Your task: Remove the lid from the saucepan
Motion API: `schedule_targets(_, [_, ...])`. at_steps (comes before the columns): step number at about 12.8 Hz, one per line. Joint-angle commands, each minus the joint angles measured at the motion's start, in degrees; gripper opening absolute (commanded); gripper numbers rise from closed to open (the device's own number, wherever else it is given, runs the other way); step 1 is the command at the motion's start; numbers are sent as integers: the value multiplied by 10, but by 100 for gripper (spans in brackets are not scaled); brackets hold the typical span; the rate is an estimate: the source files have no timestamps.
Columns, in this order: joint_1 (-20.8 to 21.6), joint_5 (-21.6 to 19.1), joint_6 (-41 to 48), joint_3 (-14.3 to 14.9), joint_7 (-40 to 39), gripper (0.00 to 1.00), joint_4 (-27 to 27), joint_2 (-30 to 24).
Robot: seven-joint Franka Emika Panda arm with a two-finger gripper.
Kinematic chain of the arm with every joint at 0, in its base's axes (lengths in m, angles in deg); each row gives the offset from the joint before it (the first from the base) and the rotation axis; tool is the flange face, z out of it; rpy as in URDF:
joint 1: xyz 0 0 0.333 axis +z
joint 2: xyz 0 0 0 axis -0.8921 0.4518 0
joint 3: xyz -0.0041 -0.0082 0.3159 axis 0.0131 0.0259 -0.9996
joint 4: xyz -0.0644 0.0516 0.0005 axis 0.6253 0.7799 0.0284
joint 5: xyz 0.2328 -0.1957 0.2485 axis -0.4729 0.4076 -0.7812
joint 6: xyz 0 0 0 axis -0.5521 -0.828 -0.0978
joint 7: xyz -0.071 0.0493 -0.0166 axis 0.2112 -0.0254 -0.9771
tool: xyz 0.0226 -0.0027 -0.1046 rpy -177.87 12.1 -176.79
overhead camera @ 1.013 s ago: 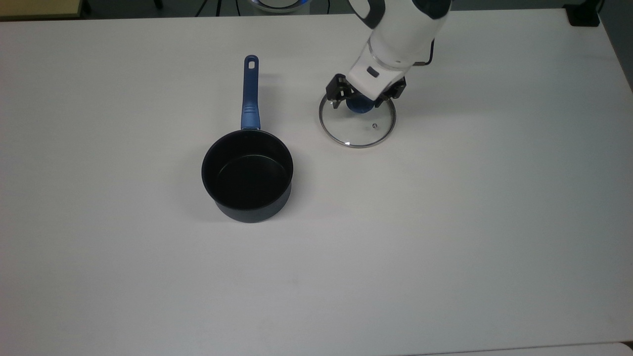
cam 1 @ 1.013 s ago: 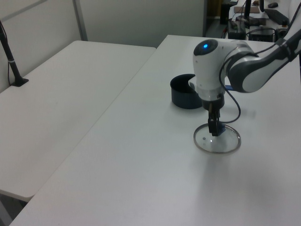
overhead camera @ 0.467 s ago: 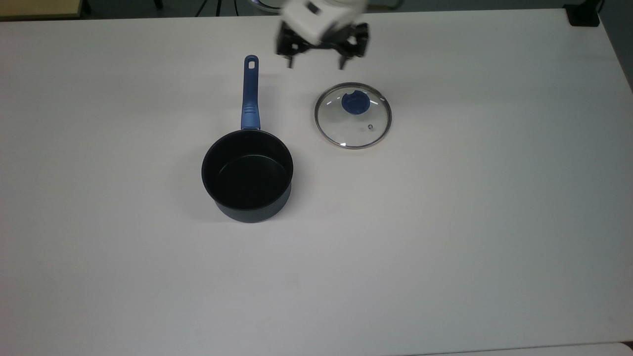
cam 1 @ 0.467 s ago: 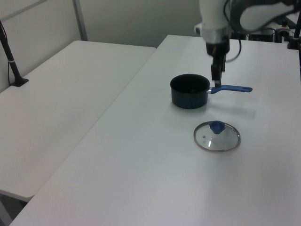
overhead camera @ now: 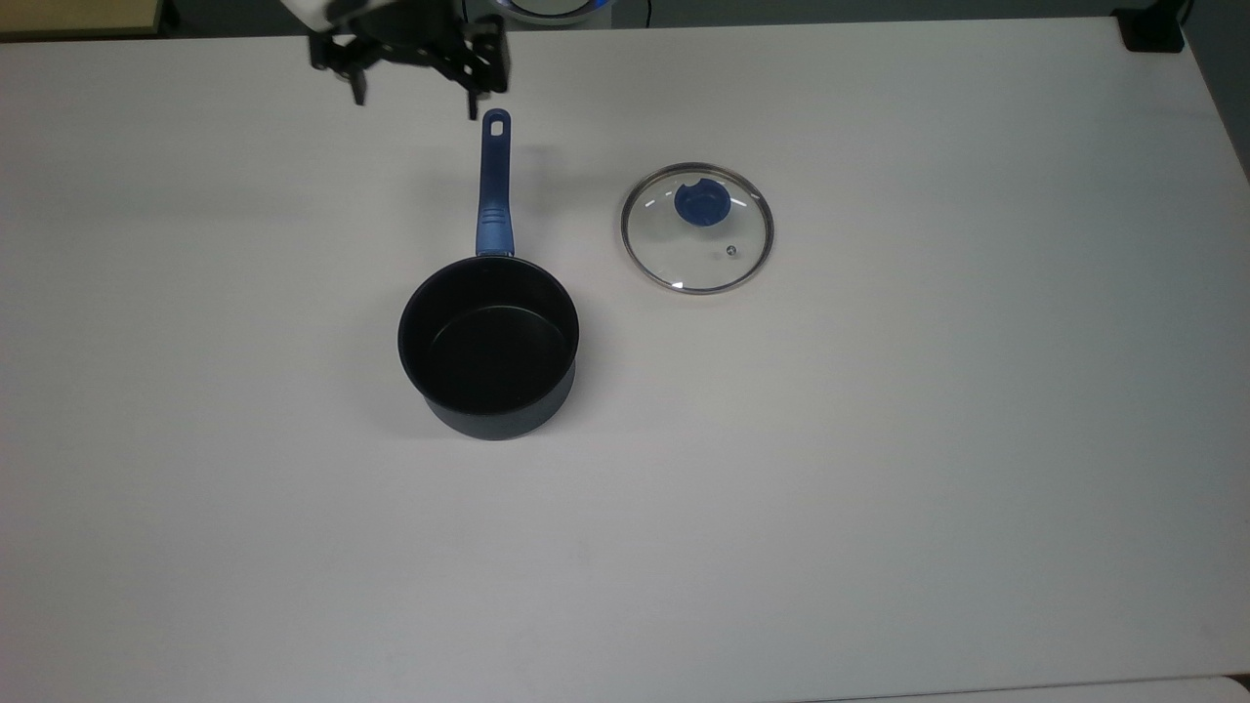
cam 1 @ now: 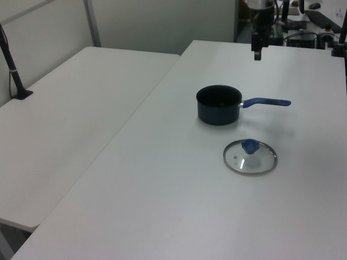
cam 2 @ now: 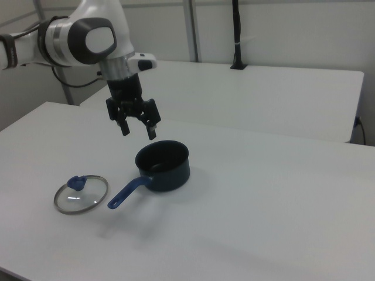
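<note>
White table (overhead camera: 879, 469), second table (cam 1: 65, 108) beside

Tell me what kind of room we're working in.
Likely a lab or office, not a kitchen: plain white tables, partition walls, and a cluttered equipment desk behind. The saucepan looks like a test prop.

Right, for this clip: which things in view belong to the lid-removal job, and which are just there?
Part of the job:
- round clear glass lid with a blue knob, lying flat on the table beside the pan
- small dark saucepan with a long blue handle, uncovered
- black two-finger gripper, open, raised, holding nothing

Just there:
- white table
- second white table
- black post
</note>
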Motion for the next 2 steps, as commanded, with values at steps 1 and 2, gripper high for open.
schedule_targets(1, [6, -10, 8, 17, -7, 100, 11, -13])
schedule_targets(2, [6, -10, 10, 17, -9, 100, 12, -13])
